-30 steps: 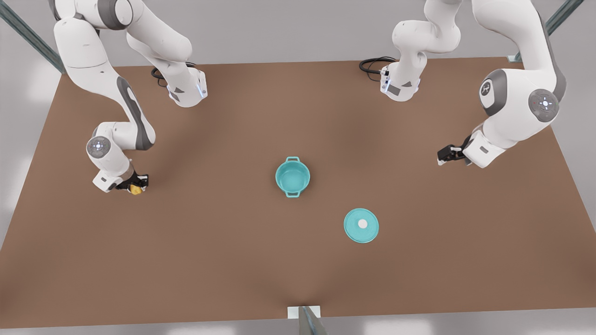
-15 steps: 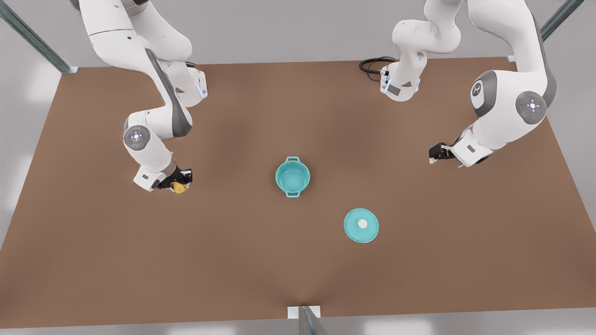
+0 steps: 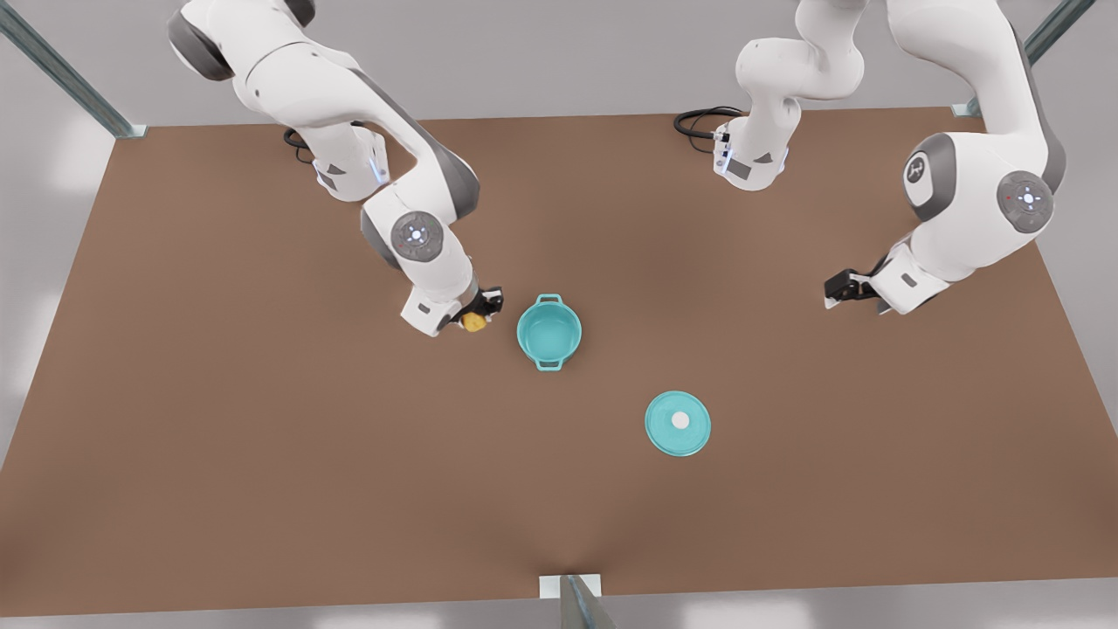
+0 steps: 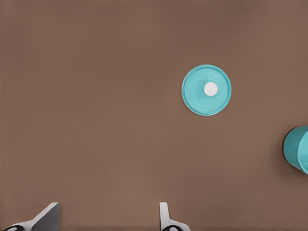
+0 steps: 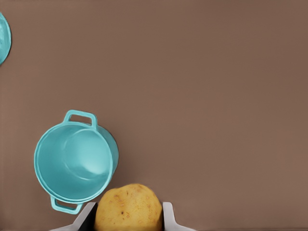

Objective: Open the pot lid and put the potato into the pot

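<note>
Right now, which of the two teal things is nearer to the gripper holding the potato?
The pot, open with loop handles, beside the right gripper; the flat pot lid lies farther.

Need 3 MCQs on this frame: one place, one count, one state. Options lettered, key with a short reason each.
1. Where is the pot lid?
A. on the pot
B. flat on the table, apart from the pot
C. in a gripper

2. How many loop handles show on the pot?
A. one
B. two
C. four

3. What is the state of the right gripper?
A. shut on the potato
B. open over the lid
C. resting inside the pot

Key:
1 B, the lid lies on the table, well clear of the open pot.
2 B, one handle on each of two opposite sides.
3 A, the potato sits between its fingers, beside the pot; the left gripper waits open.
</note>
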